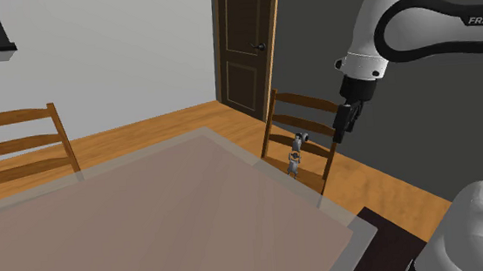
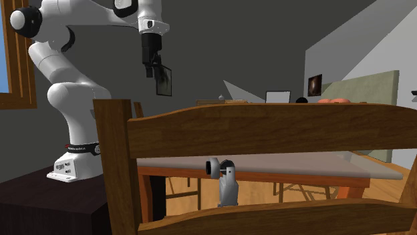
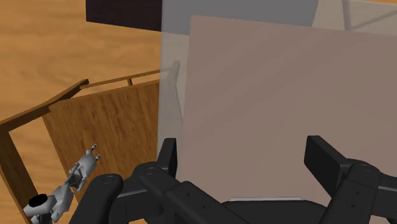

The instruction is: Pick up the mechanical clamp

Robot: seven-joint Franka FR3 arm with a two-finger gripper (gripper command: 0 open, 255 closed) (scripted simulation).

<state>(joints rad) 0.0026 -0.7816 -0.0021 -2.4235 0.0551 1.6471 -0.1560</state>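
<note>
Grey mechanical clamp point(image 3: 63, 191) standing upright on the wooden seat of a chair point(image 3: 114, 127), near the seat's outer edge and well apart from the table point(image 3: 267, 95). The second exterior view shows the clamp through the gap between the chair's back slats point(image 2: 267, 130) (these partly screen it). The black gripper point(image 3: 243, 153) hangs high above, empty, fingers spread wide over the table's edge and to one side of the clamp. A dark door point(image 1: 246, 42) stands beyond the chair.

Shoulder view looks down across the surface point(image 1: 150, 224); the second sits low, close behind a chair point(image 2: 267, 133), facing the arm point(image 2: 67, 93). All three share chair and surface.
</note>
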